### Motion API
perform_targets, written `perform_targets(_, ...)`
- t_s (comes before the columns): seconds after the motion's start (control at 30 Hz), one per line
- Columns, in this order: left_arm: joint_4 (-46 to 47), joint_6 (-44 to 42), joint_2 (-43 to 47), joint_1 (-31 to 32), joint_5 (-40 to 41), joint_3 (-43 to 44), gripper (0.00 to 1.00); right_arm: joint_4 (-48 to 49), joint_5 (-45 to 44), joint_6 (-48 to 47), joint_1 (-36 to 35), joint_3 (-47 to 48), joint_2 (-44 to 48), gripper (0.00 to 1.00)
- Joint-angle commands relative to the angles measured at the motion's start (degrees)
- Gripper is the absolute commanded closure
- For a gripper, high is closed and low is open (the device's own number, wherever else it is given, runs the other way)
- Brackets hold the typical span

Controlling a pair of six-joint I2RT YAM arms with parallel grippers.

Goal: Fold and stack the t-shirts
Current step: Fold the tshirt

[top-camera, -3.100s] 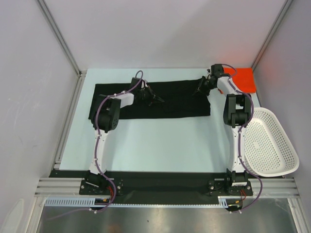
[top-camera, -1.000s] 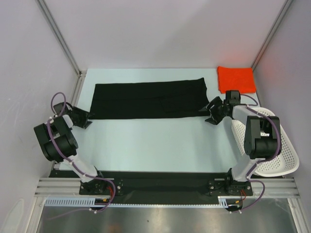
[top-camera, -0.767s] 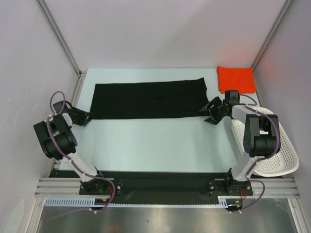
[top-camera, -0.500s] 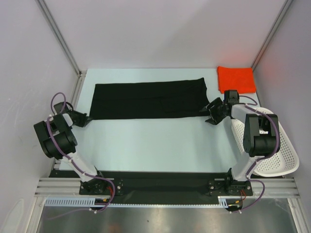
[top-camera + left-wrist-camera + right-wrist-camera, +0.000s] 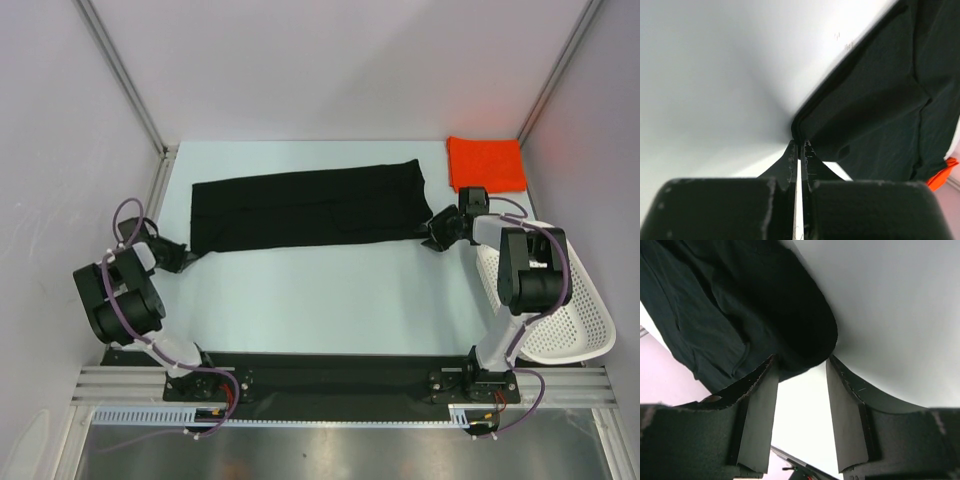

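Pale tabletop (image 5: 330, 300) is carrying two shirts and one white mesh basket (image 5: 560, 330): the black shirt (image 5: 310, 205) is lying as a long band across the far middle, the orange shirt (image 5: 486, 163) is sitting folded in the far right corner, and the basket is resting at the right edge. Of my two grippers, the left gripper (image 5: 800, 146) is pinching the black shirt's near left corner, fingers pressed together, as its wrist camera is showing; the right gripper (image 5: 802, 362) is standing open astride the band's right end.

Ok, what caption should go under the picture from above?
Left hand and right hand at the two ends of the black shirt, orange shirt folded in the far right corner.
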State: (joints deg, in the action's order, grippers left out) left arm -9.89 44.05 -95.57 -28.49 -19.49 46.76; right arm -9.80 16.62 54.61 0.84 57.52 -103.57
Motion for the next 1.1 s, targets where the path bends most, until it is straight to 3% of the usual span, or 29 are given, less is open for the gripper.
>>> perform_targets(0.0, -4.68, -2.39, 3.90, 2.73, 2.69, -0.36, 1.00, 1.10, -3.25, -0.03, -0.23, 2.16, -0.49, 0.53)
perform_targets(0.17, -7.07, -2.13, 7.84, 7.12, 5.42, -1.85, 1.00, 3.20, -3.88, -1.52, -0.23, 4.00, -3.30, 0.54)
perform_targets(0.47, -11.46, -2.30, 13.47, 13.63, 7.62, -4.31, 1.00, 6.55, -4.31, -5.12, -0.31, 12.51, -11.20, 0.84)
perform_targets(0.7, -15.50, -2.04, 20.76, 18.02, 7.79, -8.18, 1.00, 5.41, -6.33, -12.06, -0.67, 25.42, -17.98, 0.85)
perform_targets(0.87, -18.05, 0.94, 26.57, 28.04, 8.67, -11.77, 1.00, 4.71, -6.95, -14.53, -0.67, 34.93, -23.16, 0.85)
perform_targets(1.07, -21.83, 5.69, 32.45, 48.33, 12.36, -13.45, 1.00, 5.05, -5.64, -16.03, -0.67, 44.08, -30.28, 0.85)
